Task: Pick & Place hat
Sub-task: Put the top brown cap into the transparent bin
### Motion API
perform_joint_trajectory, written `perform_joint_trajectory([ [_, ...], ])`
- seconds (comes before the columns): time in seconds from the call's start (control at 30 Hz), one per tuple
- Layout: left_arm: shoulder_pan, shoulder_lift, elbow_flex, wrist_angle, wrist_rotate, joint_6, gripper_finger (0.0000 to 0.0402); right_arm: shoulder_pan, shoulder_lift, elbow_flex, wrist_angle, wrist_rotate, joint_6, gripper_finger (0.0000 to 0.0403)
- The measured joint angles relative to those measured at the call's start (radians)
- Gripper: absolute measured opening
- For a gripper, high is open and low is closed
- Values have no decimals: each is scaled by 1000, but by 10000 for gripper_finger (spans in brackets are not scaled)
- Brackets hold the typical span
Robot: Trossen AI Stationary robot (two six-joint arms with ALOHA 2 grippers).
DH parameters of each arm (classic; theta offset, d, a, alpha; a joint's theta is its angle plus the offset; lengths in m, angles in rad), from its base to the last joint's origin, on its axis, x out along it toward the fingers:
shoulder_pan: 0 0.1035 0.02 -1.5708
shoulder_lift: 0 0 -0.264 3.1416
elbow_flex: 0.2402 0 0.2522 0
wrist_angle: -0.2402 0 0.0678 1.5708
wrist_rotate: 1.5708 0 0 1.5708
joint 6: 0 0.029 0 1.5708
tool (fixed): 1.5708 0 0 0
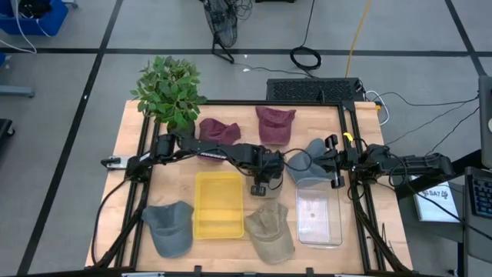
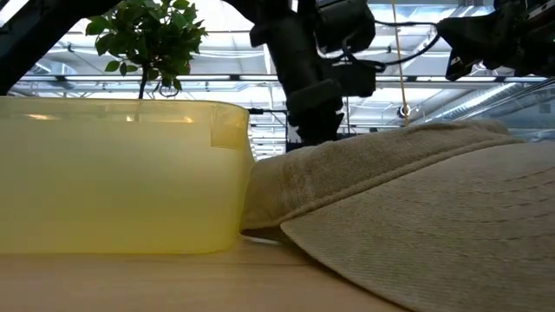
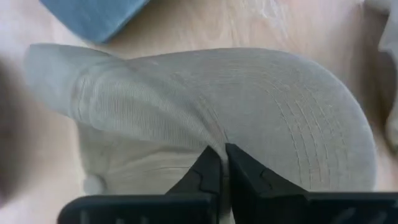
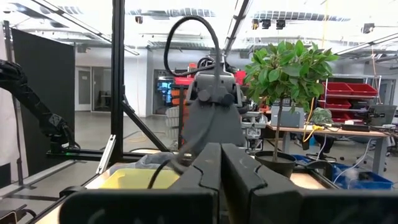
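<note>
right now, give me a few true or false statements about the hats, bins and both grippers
1. The left gripper hangs over the tan hat. True.
2. The yellow bin holds a hat. False: the high view shows nothing in it.
3. The left gripper's fingers are spread wide. False: they are shut, with a fold of the tan hat between them.
4. Two maroon hats lie near the plant. True.
5. The right gripper grips the tan hat. False: it is shut on nothing, up near the clear bin.
</note>
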Motion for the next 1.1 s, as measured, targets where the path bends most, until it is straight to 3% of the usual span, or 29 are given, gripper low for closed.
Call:
perform_joint_trajectory([
  [0.2, -26, -67, -1, -7, -77, 48, 9, 0, 0, 0, -14, 0, 0, 0],
  [0.67, -103, -225, 1, -32, -246, -58, 8, 0, 0, 0, -27, 0, 0, 0],
  [1.1, -192, -280, 1, 58, -251, -30, 10, 0, 11, 0, -36, 2, -9, 0],
])
